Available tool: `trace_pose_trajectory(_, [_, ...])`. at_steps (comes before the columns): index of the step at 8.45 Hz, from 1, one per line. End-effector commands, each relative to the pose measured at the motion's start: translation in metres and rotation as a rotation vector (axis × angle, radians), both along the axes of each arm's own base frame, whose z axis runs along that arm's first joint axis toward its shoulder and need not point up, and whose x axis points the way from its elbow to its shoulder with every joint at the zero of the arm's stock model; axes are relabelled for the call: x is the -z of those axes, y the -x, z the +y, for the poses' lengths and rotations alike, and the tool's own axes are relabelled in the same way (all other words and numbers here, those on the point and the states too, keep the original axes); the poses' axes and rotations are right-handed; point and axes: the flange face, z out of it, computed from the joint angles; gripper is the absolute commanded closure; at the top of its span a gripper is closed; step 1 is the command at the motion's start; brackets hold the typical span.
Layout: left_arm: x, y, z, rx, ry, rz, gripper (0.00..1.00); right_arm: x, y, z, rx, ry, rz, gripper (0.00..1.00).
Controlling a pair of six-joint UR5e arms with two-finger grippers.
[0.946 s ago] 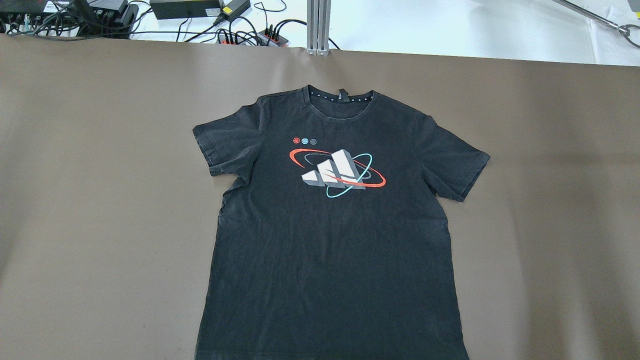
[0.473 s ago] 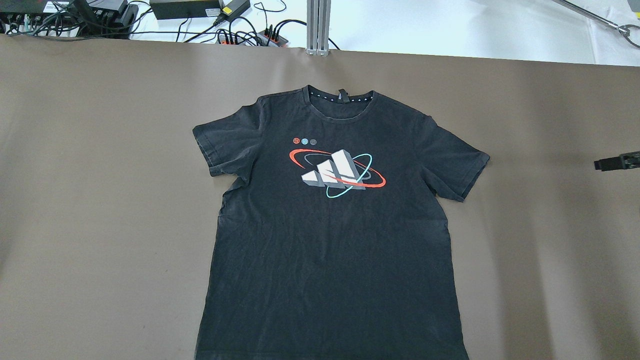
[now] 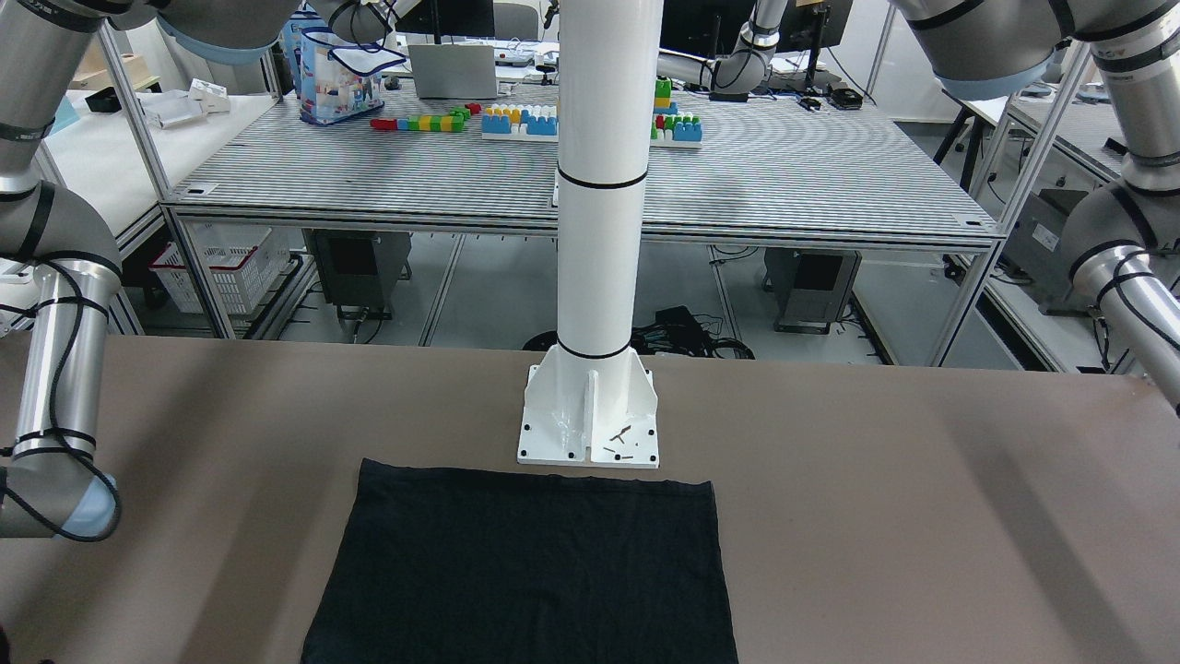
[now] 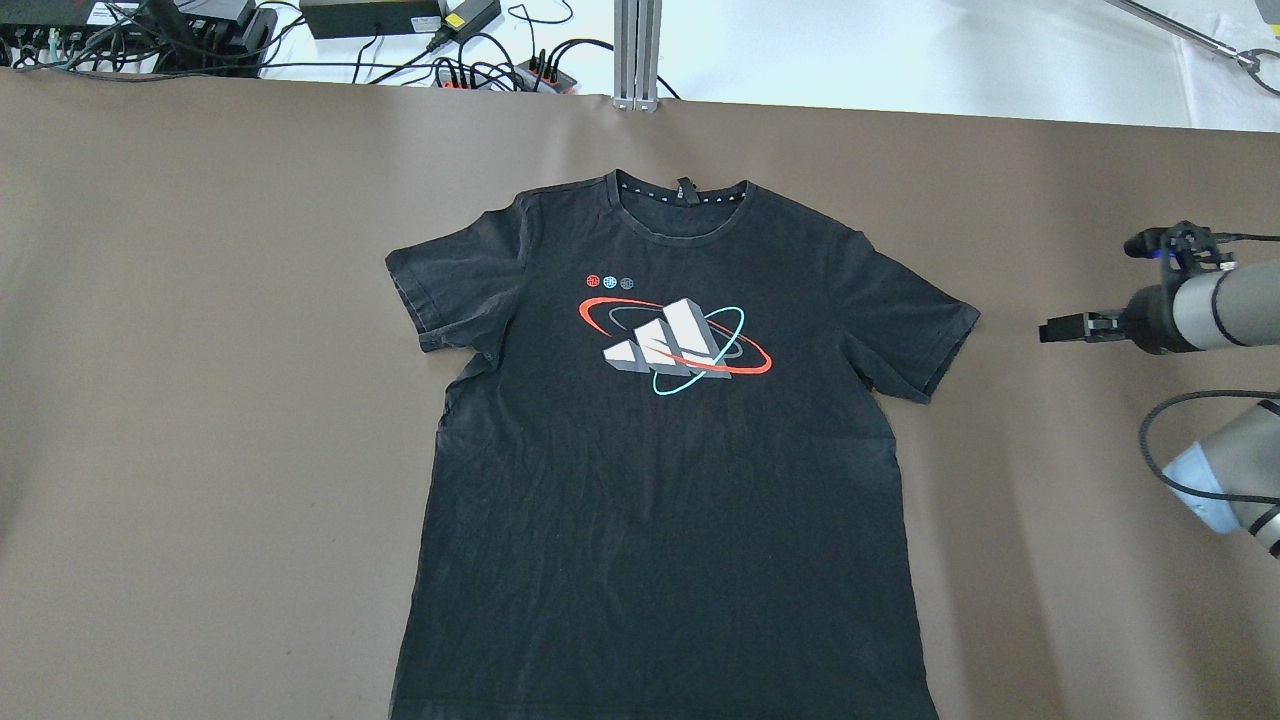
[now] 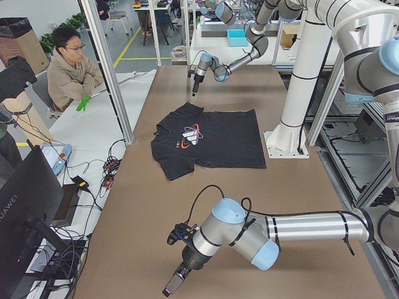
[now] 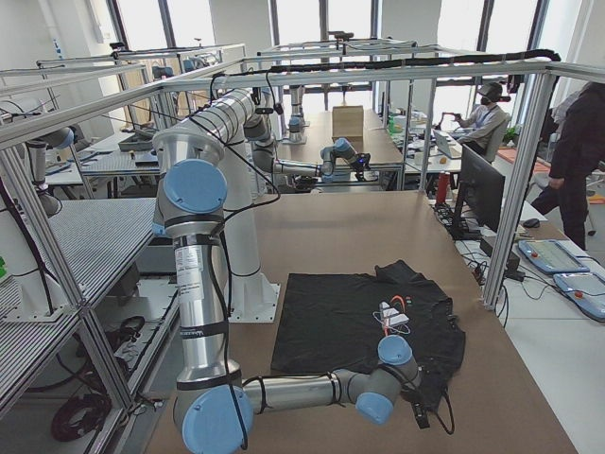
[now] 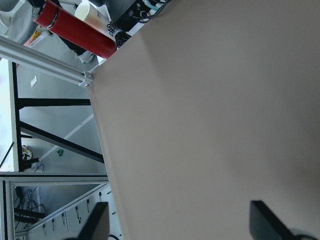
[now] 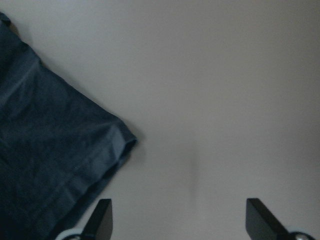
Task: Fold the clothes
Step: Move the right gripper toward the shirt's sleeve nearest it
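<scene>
Though the black T-shirt takes up the middle of the brown table, wide strips of bare cloth run down both of its sides, so each arm has free room to work. It lies flat with the print up, its collar towards the far edge. The bottom hem stops just short of the white pole's base plate, apart from it. The sleeve on the robot's right ends in a clean hemmed corner, with open table beyond.

Half a second ago only the black tip of the right gripper poked in at the overhead view's right edge. Now it has come well in, wrist and elbow with it, and is near that sleeve but not touching. The shirt itself has not shifted (not a wrinkle looks different).

The right forearm lies roughly level, claw pointing steeply down beside the sleeve. Its wrist camera shows the two fingers spread wide over bare table, the sleeve corner off to one side. The left gripper hangs high over the table's far left end, well apart from the shirt, elbow bent, fingers likewise spread with nothing between them.
</scene>
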Motion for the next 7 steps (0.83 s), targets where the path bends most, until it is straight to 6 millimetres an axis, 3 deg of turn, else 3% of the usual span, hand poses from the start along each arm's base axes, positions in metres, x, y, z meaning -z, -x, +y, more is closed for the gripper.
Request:
trace_pose_trajectory(1, [0.003,0.000,-0.003,0.009,-0.002,0.004,0.00,0.028,0.048,-0.016,-0.097,0.078,-0.002,0.12])
trace_pose_trajectory(3, [0.005,0.000,-0.006,0.011,-0.006,0.002,0.00,0.024,0.051,-0.019,-0.093,0.086,0.009,0.16])
trace_pose_trajectory(4, [0.005,0.001,-0.007,0.023,-0.007,-0.010,0.00,0.011,0.054,-0.020,-0.086,0.102,0.025,0.21])
trace_pose_trajectory(7, [0.005,0.002,-0.006,0.026,-0.008,-0.010,0.00,0.010,0.065,-0.034,-0.064,0.088,0.048,0.34])
